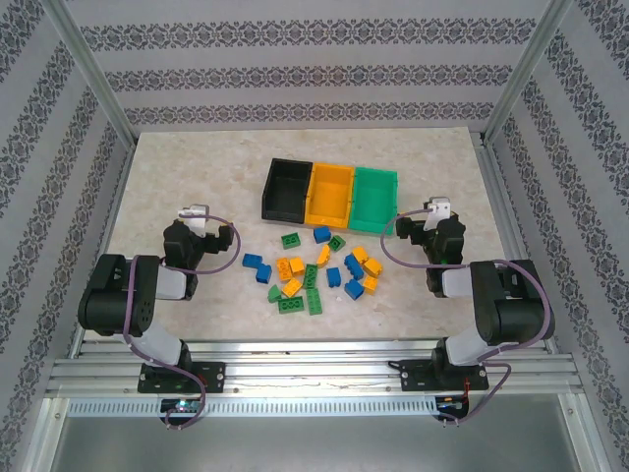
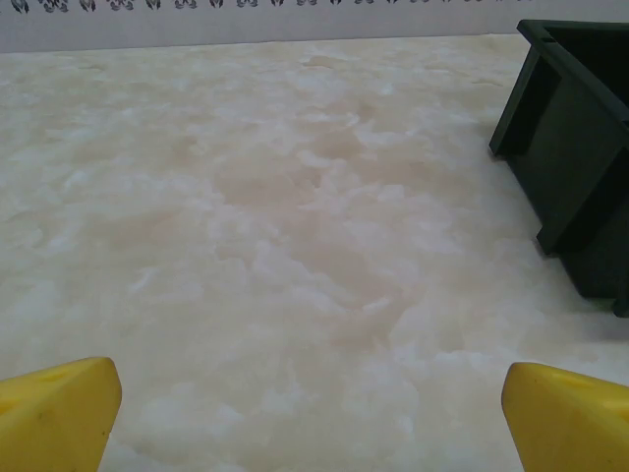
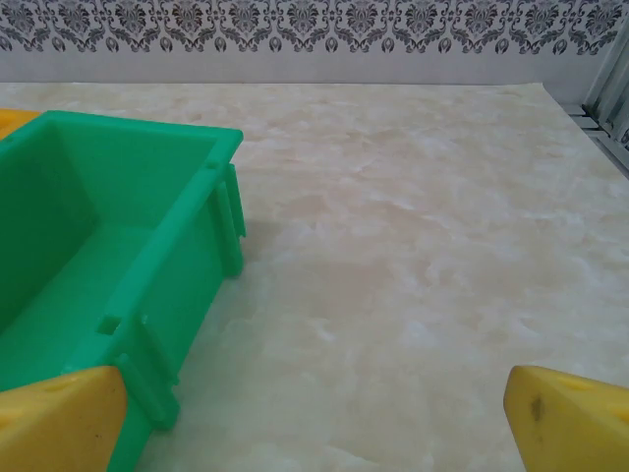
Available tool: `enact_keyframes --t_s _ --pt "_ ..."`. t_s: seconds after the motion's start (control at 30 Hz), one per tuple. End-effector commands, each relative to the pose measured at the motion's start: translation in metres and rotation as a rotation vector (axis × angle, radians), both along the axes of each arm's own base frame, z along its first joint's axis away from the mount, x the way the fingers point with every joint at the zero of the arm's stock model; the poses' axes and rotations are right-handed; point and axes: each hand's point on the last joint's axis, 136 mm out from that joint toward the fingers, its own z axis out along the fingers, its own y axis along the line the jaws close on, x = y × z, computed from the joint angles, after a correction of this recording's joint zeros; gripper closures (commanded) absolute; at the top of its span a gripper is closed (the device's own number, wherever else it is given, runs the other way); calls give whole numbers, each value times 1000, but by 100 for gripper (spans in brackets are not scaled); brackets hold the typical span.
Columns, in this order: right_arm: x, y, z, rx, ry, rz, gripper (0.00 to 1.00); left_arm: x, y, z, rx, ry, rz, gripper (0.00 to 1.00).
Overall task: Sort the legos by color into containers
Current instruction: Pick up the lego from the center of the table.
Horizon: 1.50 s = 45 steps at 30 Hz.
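Marbled tabletop (image 1: pixel 177 177) w/ approx. 20 legos (image 1: pixel 313 272) loose before 3 bins (image 1: pixel 327 214)

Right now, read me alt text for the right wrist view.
A green bin, its visible inside empty, sits at left on a pale marbled table. The right end effector is open, its yellow fingertips in the bottom corners.

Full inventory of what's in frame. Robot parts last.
table: 1, beige marbled, under everything
black bin: 1, black, left end of joined row
yellow-orange bin: 1, yellow-orange, middle of row
green bin: 1, green, right end
legos: about twenty, blue, green and yellow-orange, loose on the table in front of the bins
left gripper: 1, yellow fingertips, open, empty, left of the legos
right gripper: 1, yellow fingertips, open, empty, beside the green bin
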Motion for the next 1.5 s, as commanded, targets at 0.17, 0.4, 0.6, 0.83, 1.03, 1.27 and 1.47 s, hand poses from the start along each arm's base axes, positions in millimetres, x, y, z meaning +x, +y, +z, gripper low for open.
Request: enact_keyframes --t_s 0.17,0.4,0.6,0.83,1.03,1.27,1.47 --pt "4 2 6 12 -17 11 2 2 -6 7 10 -16 -31 1" --pt "4 2 7 13 -17 11 2 2 -6 7 10 -17 -30 1" --pt "4 2 6 11 -16 10 1 2 -6 7 10 -16 -32 1" --pt "4 2 7 12 -18 10 2 2 -6 7 9 -17 -32 1" --pt "4 2 7 11 -17 10 2 2 -6 7 10 -16 -32 1" --pt "4 2 6 12 -17 9 2 4 0 6 8 -2 7 1" --pt "4 2 7 12 -17 10 2 7 12 5 8 9 78 1"
